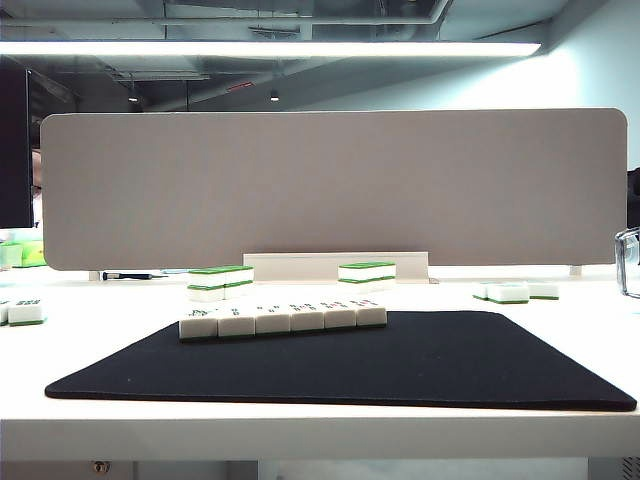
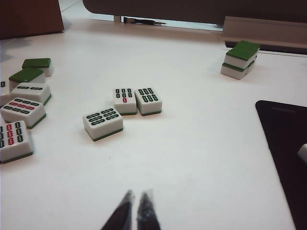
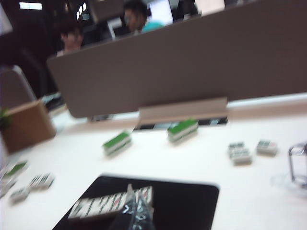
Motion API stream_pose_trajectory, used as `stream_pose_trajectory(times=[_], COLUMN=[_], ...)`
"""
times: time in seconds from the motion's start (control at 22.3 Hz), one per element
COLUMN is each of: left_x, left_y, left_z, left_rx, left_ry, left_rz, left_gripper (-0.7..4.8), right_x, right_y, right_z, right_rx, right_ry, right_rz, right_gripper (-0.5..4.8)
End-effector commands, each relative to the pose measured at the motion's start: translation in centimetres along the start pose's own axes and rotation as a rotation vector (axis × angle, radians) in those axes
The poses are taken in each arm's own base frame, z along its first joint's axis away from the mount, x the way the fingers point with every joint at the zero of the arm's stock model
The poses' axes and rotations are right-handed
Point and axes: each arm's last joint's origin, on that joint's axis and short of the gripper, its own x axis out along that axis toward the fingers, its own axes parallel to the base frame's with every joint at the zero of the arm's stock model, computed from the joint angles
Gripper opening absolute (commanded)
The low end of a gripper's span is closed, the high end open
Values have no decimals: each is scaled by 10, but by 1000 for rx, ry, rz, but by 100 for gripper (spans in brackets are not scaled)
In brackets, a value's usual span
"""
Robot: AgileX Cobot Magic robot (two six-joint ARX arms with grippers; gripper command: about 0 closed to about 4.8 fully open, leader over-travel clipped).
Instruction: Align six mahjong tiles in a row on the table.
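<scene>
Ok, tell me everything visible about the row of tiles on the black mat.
The row of tiles is six small white blocks, each with a thin green base, lying face up with small dark and red marks on top. They look like hard glossy plastic. They sit side by side, touching, in a nearly straight line along the back edge of the black mat. No gripper touches them; the right gripper, apparently shut, hangs in front of the row in its blurred wrist view.
</scene>
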Motion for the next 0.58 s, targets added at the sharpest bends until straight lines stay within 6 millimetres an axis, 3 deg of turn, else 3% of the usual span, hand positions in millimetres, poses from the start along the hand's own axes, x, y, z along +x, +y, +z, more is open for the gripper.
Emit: stream_pose_trajectory(times=[0.04,0.22,0.58], left_x=[0,0,0], left_y=[0,0,0], left_z=[-1,-1,-1], left_rx=[5,5,5], left_ry=[13,13,13], left_rz=[-6,-6,-6], left_gripper=[21,21,21], right_x=[15,36,53], right_y=[-14,-35,-58], right_z=[-13,-44,-84], right_rx=[41,68,93], right_ry=[-73,-64,-50], right_rz=[-78,-150,-267], right_gripper=[-1,-1,-1])
